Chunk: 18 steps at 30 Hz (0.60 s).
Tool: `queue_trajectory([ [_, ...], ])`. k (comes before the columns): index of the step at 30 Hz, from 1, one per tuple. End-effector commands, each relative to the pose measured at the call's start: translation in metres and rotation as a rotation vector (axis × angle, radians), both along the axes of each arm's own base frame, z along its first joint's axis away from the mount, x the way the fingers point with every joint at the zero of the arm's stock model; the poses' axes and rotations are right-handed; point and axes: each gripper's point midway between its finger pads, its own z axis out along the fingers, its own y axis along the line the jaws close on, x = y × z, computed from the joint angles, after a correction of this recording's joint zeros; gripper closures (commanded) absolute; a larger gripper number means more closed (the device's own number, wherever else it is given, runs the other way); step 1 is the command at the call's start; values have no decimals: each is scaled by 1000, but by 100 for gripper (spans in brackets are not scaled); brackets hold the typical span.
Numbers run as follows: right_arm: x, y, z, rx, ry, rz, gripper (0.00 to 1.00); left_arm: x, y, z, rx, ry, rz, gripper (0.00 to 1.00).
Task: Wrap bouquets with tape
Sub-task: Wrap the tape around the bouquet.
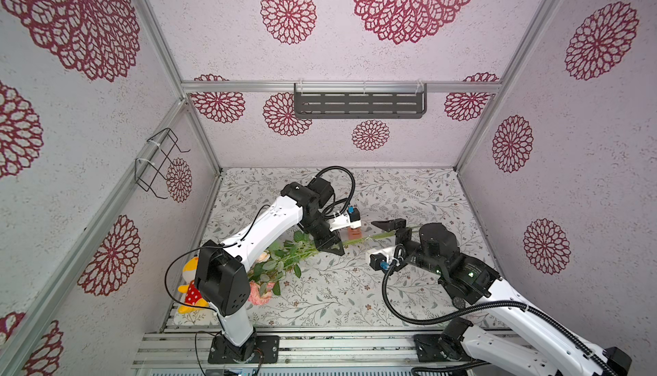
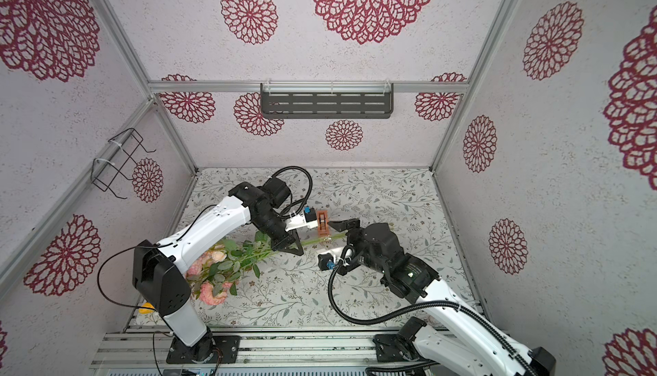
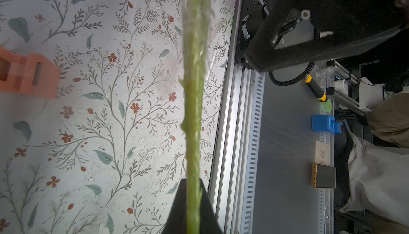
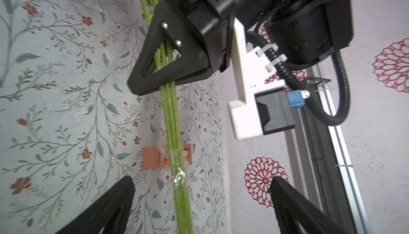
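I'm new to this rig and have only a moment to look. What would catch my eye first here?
The bouquet stretches across the table, pink blooms toward the robot's left, its stems clamped in the shut jaws of the left gripper. A band of clear tape binds the stems, and the right gripper straddles them with jaws wide open. The orange tape dispenser sits just behind the stems.

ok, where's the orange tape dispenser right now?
In a top view, the orange block-shaped tape dispenser sits near the middle of the floral-print table. It is just beyond the bundled green flower stems, beside the left arm's white camera mount.
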Motion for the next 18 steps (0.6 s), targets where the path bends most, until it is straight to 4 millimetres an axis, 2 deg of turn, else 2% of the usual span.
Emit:
queue_trajectory([
  [1, 22, -5, 17, 33, -209, -82, 1, -6, -3, 8, -31, 19, 7, 100],
  [5, 35, -12, 15, 44, -307, -151, 1, -6, -7, 15, -63, 28, 31, 100],
  [9, 25, -15, 30, 171, -449, -141, 1, -6, -20, 24, -140, 91, 62, 100],
  [13, 19, -12, 32, 224, -492, -109, 1, -12, -30, 38, -217, 122, 38, 100],
  [18, 16, -9, 35, 252, -497, -86, 1, -12, -33, 35, -216, 139, 38, 100],
])
